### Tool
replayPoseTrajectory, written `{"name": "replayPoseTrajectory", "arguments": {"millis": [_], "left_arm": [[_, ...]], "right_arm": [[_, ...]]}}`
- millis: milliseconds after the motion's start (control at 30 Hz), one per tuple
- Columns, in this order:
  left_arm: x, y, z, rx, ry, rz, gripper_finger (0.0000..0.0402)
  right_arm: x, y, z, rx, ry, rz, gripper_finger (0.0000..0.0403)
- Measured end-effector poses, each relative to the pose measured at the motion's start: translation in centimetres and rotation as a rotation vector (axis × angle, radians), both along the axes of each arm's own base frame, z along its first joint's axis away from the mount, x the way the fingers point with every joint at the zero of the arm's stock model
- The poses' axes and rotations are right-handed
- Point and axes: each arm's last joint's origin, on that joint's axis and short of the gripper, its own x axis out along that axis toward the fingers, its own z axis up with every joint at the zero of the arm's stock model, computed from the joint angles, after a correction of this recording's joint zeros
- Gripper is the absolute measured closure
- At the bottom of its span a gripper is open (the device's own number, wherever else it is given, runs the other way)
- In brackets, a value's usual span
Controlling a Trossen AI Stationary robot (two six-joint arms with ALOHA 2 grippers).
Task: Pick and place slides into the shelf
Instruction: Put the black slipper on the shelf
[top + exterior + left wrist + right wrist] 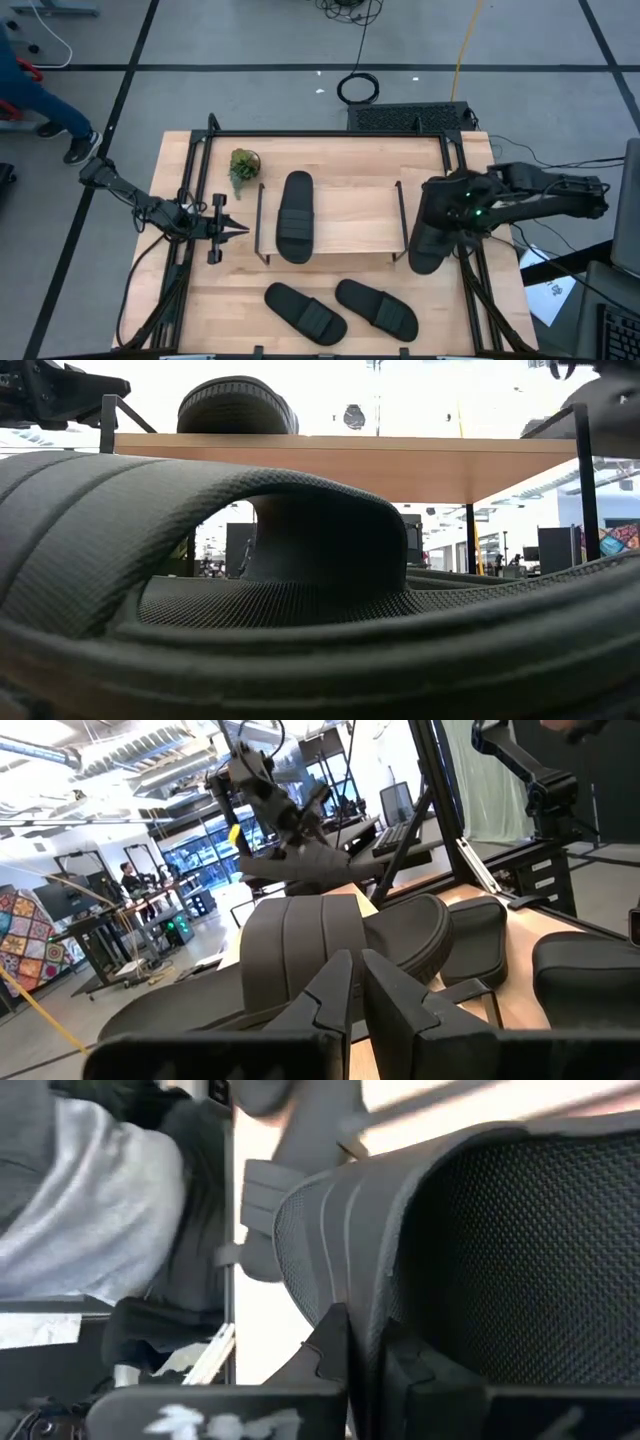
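Note:
Four black slides show. One lies crosswise on the shelf's (350,215) light plank top, the shelf slide (295,215) (238,405). Two lie on the table near its near edge, one (305,312) left of the other (377,307); one of these fills the low view (300,610). The fourth slide (425,250) (300,868) is in my right gripper (440,210) (365,1345), just right of the shelf. My left gripper (240,229) (360,985) is shut and empty, left of the shelf, pointing toward it. My right gripper pinches the slide by the edge of its ribbed strap (350,1280), one finger (330,1345) on the ribbed outer face and the other (405,1370) on the textured inner side. The left wrist view shows the slide lifted clear of the table, roughly level below the arm.
A small green plant (243,165) stands on the table at the shelf's far left corner. Black metal frame rails (195,190) run along the table's left and right sides. A person's legs (40,95) show on the floor beyond the far left corner.

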Motion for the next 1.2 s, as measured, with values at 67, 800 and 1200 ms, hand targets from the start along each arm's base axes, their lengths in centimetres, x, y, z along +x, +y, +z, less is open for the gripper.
{"name": "replayPoseTrajectory", "arguments": {"millis": [67, 800, 1200], "left_arm": [[0.0, 0.0, 0.0, 0.001, 0.001, 0.000, 0.0369], [0.0, 0.0, -0.3, 0.011, 0.025, 0.000, 0.0369], [0.0, 0.0, -0.3, 0.009, 0.026, 0.000, 0.0369]], "right_arm": [[-0.3, 0.0, 1.0, -0.007, -0.021, 0.012, 0.0399], [3.7, -0.7, 9.5, -0.426, -0.659, 0.070, 0.0398], [14.0, -2.6, 9.9, -0.216, -0.283, 0.266, 0.0397]]}}
